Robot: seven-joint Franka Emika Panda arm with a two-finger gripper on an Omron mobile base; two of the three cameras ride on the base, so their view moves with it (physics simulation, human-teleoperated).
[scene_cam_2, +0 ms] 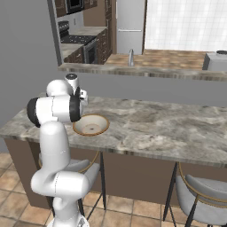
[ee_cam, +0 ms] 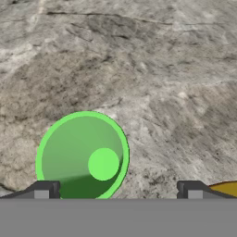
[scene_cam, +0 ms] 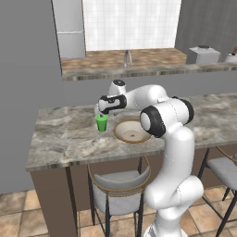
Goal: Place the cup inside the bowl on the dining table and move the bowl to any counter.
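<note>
My three cameras
Two look from behind me at the dining table (scene_cam: 69,134); one looks straight down, close.

Dining table with a cup and a bowl on its marble top

The dining table (scene_cam: 60,139) has a grey-beige veined marble top on a dark brown base. The bowl (scene_cam: 132,131), wide and shallow with a tan-brown rim and a cream inside, sits near the table's front edge. The small bright green cup (scene_cam: 102,122) stands upright just beside the bowl, on its left in the left base view, apart from the rim, open mouth up.
</note>
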